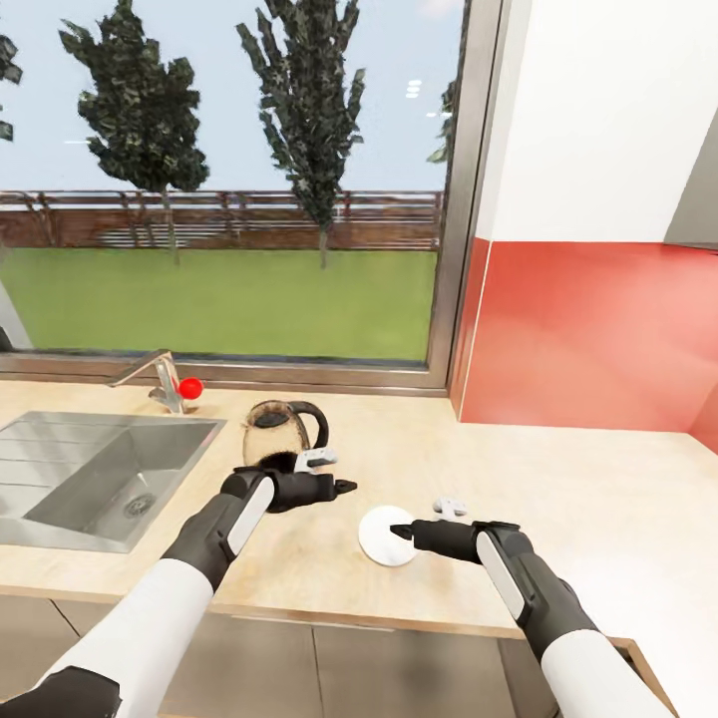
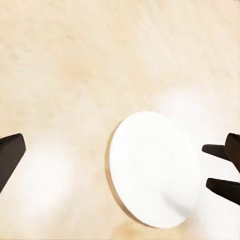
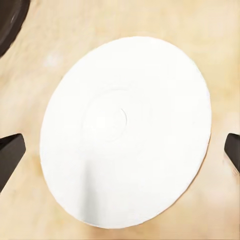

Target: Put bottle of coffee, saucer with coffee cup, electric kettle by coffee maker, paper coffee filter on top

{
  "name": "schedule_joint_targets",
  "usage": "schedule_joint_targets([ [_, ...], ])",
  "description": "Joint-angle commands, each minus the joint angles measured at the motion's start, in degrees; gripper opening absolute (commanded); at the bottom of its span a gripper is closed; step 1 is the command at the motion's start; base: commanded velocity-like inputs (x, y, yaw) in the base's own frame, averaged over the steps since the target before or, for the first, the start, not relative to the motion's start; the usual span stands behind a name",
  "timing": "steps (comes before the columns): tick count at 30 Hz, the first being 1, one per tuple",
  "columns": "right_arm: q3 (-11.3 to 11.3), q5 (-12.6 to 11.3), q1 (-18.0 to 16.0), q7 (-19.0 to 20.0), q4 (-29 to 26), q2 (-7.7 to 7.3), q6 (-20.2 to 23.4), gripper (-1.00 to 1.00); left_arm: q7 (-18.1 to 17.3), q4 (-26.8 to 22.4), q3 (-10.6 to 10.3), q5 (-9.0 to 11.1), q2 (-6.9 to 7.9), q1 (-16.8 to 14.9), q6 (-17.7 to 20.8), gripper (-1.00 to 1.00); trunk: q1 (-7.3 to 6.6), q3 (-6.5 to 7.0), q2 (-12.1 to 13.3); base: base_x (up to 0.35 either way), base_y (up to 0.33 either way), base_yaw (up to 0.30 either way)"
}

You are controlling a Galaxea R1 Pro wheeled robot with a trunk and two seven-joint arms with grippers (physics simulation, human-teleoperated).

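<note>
A white saucer (image 1: 382,539) lies flat on the beige countertop (image 1: 558,479), near its front edge. My right gripper (image 1: 400,532) hovers just over the saucer's right part, open, with the saucer (image 3: 125,130) wide between its fingers (image 3: 10,155). A glass electric kettle (image 1: 282,433) with a dark handle stands upright behind my left gripper (image 1: 345,487). That gripper is open and empty, to the left of the saucer and behind it. In the left wrist view the saucer (image 2: 152,167) lies ahead on bare counter, with the right gripper's two fingertips (image 2: 220,185) beside it.
A steel sink (image 1: 95,474) with a faucet (image 1: 160,379) and a red knob (image 1: 189,387) takes the counter's left. A window (image 1: 229,179) runs behind, and a red backsplash wall (image 1: 588,329) closes the right. Bare counter stretches right of the saucer.
</note>
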Motion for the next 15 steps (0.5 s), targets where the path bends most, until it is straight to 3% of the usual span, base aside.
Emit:
schedule_joint_targets([
  [1,0.10,-0.04,-0.04,0.02,-0.05,-0.02,0.25,1.00,-0.08,-0.03,0.03,-0.01,-0.03,-0.03,0.26,1.00,0.04,-0.13,-0.12,0.034,0.000,0.000],
  [6,0.10,-0.04,-0.01,-0.08,0.08,0.02,0.29,1.00,-0.13,0.74,-0.02,0.02,-0.09,0.00,0.26,1.00,0.04,-0.13,-0.12,0.011,0.000,0.000],
  [15,0.17,-0.04,0.01,-0.10,3.60,0.11,0.30,1.00,-0.47,7.30,0.02,0.58,-1.24,0.00,-0.10,1.00,0.04,-0.13,-0.12,0.000,0.000,0.000],
])
